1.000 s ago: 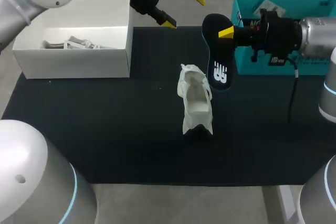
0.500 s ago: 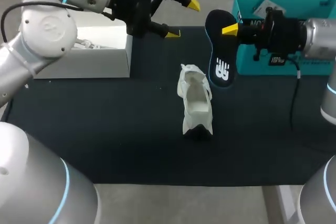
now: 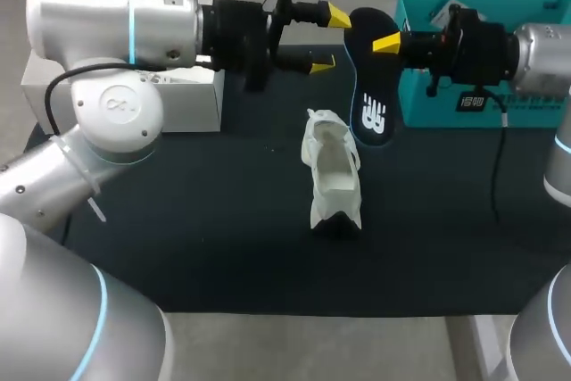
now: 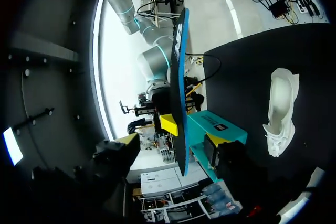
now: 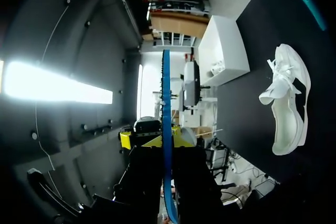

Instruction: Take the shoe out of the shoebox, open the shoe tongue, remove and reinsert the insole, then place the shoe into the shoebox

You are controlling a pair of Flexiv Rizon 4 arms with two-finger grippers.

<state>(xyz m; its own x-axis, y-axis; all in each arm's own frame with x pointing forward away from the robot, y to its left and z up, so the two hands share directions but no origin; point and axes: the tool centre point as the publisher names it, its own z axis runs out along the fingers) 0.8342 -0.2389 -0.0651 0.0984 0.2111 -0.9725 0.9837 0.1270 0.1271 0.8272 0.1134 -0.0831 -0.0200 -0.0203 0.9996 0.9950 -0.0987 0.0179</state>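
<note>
White shoebox (image 3: 183, 100): far left of the dark surface (image 3: 178, 247), open at the top and largely hidden behind the left arm. No print legible on it.

Left gripper (image 3: 330, 38): comes in from the left, past the shoebox, and sits over the far middle of the surface. Fingers are spread wide with nothing held. The yellow tips point right, just beside the upper end of the insole. In the left wrist view the insole stands edge-on ahead of the fingers, in line with the gap. No contact can be seen.

Shoe (image 3: 332, 176): white trainer resting on the surface at the middle, outside both boxes. It lies lengthwise far to near, opening up, with laces and tongue bunched at the far end. No marking legible on it.

Insole (image 3: 370, 86): dark face, blue along the edge in the wrist views. It is held off the surface, just to the far right of the shoe and apart from it. A white logo mark sits near its lower end, and there is no other writing on it.

Right gripper (image 3: 393, 42): comes in from the right. Fingers are closed on the insole's upper end. The right wrist view shows one yellow tip on each face of the edge-on insole.

Teal box (image 3: 446, 111): far right, behind the right gripper. A white slip (image 3: 451, 11) lies inside, its print too small to read. The small white label on the right wrist is also too small to read.
</note>
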